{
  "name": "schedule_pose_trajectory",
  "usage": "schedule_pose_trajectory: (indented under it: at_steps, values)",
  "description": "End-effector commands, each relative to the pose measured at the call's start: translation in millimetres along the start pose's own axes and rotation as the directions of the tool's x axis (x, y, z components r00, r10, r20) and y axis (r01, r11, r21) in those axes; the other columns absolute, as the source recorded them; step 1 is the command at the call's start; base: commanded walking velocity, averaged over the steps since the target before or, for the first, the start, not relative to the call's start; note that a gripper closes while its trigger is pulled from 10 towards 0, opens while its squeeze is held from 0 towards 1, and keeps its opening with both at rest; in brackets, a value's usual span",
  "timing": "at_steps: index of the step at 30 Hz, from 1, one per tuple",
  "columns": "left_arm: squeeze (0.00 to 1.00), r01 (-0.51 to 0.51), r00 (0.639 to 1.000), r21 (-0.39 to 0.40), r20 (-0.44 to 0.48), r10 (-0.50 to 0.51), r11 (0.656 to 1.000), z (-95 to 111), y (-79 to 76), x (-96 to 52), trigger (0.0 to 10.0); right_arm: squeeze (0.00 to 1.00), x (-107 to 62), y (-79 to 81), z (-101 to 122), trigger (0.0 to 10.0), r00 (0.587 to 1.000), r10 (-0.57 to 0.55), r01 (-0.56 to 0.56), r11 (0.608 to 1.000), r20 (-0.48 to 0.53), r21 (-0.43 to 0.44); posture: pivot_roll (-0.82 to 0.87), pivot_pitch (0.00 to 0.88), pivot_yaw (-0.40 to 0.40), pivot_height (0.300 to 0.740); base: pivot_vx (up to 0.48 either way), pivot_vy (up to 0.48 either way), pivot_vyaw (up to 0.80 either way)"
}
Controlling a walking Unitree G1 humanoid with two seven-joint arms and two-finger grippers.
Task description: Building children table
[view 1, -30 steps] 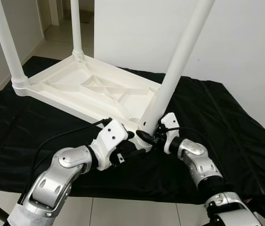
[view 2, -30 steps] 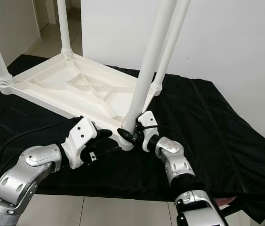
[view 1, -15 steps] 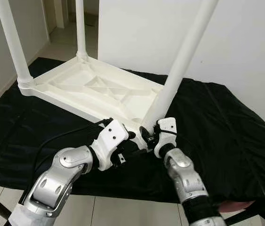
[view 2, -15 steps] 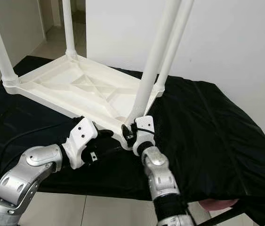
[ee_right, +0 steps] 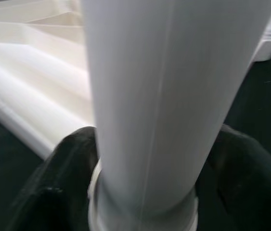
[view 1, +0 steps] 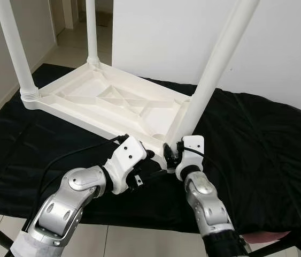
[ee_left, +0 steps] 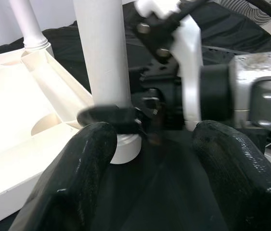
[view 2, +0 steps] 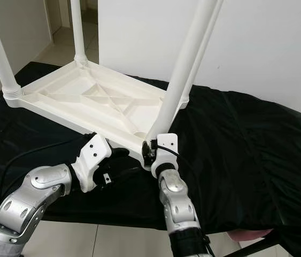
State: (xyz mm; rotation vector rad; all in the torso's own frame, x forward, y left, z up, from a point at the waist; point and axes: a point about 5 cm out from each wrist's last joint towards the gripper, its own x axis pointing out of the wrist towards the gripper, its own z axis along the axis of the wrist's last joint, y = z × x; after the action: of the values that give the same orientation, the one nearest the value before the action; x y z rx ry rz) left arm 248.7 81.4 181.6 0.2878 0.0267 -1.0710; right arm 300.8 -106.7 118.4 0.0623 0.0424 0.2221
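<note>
I'm getting bright, even daylight in both eye views, sharp, soft shadows. Close to the right gripper (ee_right: 140, 192) the table leg (ee_right: 169, 96) is slightly soft, shaded grey; left wrist view is slightly soft.

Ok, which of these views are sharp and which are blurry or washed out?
Head views: evenly lit and sharp on the upturned table and black cloth. Left wrist view: its own fingers are fairly sharp, the other gripper is blurred. Right wrist view: the near leg is slightly soft and almost featureless grey.
</note>
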Motion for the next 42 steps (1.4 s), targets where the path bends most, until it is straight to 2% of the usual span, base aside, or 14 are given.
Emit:
schedule_pose_trajectory:
  at_steps: [1,5,6,8,9,11,14,18,23,29,32,33,34,42]
  values:
    - [0.0,-0.011,1.0,0.0,0.001,0.011,1.0,1,0.7,1.9,10.0,1.0,-2.0,-1.7,4,10.0,0.999,0.042,-0.042,0.999,0.016,0.013,0.04,0.0,-0.118,0.74,0.0,0.0,0.0]
    - [0.0,-0.009,1.0,0.001,0.001,0.009,1.0,2,-0.3,1.6,10.0,1.0,0.4,-16.3,7,10.0,0.988,0.153,-0.152,0.987,0.019,-0.058,0.04,0.0,-0.118,0.74,0.0,0.0,0.0]
    - [0.0,-0.008,1.0,0.001,0.002,0.008,1.0,2,-0.4,1.4,10.0,0.87,1.4,-19.1,8,10.0,0.982,0.187,-0.185,0.98,0.017,-0.077,0.04,0.0,-0.116,0.74,0.0,0.0,0.0]
    - [0.0,-0.006,1.0,0.002,0.003,0.006,1.0,2,-0.5,1.1,10.0,0.87,2.4,-21.8,9,10.0,0.977,0.215,-0.213,0.973,0.012,-0.09,0.04,0.0,-0.116,0.74,0.0,0.0,0.0]
    - [0.0,-0.005,1.0,0.002,0.003,0.005,1.0,2,-0.6,0.9,10.0,0.0,3.4,-23.7,11,10.0,0.97,0.245,-0.243,0.964,0.007,-0.108,0.05,0.0,-0.117,0.74,0.0,0.0,0.0]
    - [0.0,-0.002,1.0,0.003,0.005,0.002,1.0,3,-1.0,0.8,10.0,0.0,4.1,-25.2,12,10.0,0.962,0.274,-0.271,0.955,0.006,-0.12,0.05,0.0,-0.117,0.74,0.0,0.0,0.0]
    - [0.0,0.009,1.0,0.003,0.006,-0.009,1.0,3,-2.0,0.5,10.0,0.0,9.9,-30.9,15,10.0,0.933,0.359,-0.354,0.918,-0.005,-0.18,0.05,0.0,-0.113,0.74,0.0,0.0,0.0]
    - [0.0,0.01,1.0,0.005,0.006,-0.01,1.0,3,-1.8,0.9,10.0,0.0,12.9,-30.6,15,10.0,0.909,0.416,-0.412,0.895,-0.013,-0.169,0.05,0.0,-0.112,0.74,0.0,0.0,0.0]
    - [0.0,0.009,1.0,0.01,0.009,-0.009,1.0,4,-1.4,1.7,10.0,0.0,22.5,-22.8,14,10.0,0.843,0.536,-0.533,0.826,-0.037,-0.183,0.06,0.0,-0.109,0.74,0.0,0.0,0.0]
    - [0.0,0.014,1.0,0.011,0.009,-0.014,1.0,5,-2.9,1.9,10.0,0.0,30.7,-15.9,12,10.0,0.819,0.57,-0.569,0.798,-0.056,-0.201,0.07,0.0,-0.112,0.74,0.0,0.0,0.0]
    - [0.0,0.014,1.0,0.011,0.009,-0.014,1.0,5,-2.9,1.9,10.0,0.0,30.7,-15.9,12,10.0,0.819,0.57,-0.569,0.798,-0.056,-0.201,0.07,0.0,-0.112,0.74,0.0,0.0,0.0]
    - [0.0,0.015,1.0,0.012,0.01,-0.015,1.0,5,-3.5,2.5,10.0,0.0,33.5,-14.1,11,3.5,0.815,0.577,-0.575,0.792,-0.06,-0.206,0.08,0.0,-0.12,0.74,0.0,0.0,0.0]
    - [0.0,0.013,1.0,0.013,0.011,-0.013,1.0,5,-3.7,2.7,10.0,0.0,34.8,-12.7,9,0.0,0.814,0.577,-0.577,0.794,-0.06,-0.191,0.08,0.0,-0.125,0.74,0.0,0.0,0.0]
    - [0.0,-0.004,1.0,0.013,0.011,0.004,1.0,5,-3.3,0.5,10.0,0.0,31.1,-15.6,-2,0.0,0.828,0.558,-0.56,0.818,-0.058,-0.13,0.09,0.0,-0.132,0.74,0.0,0.0,0.0]
